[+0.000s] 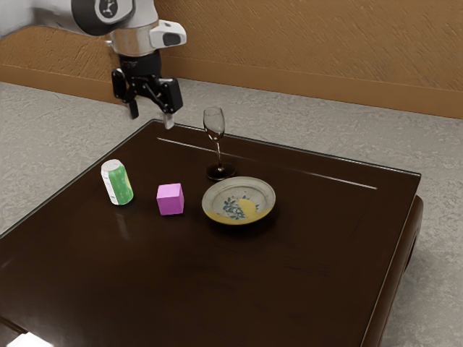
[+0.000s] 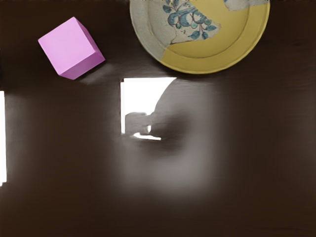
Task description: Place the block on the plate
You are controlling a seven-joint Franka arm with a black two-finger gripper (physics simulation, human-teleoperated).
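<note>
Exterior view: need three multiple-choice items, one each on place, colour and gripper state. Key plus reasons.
1. Where is the block?
A) In the glass
B) On the table, between the can and the plate
C) On the plate

2. What colour is the block?
A) Green
B) White
C) Pinkish purple

3. How is the gripper?
A) Open and empty
B) Shut on the block
C) Shut on the can

Key:
1 B: it sits on the dark tabletop, can one side, plate the other.
2 C: its faces are pinkish purple.
3 A: its tips stand apart, nothing between.
</note>
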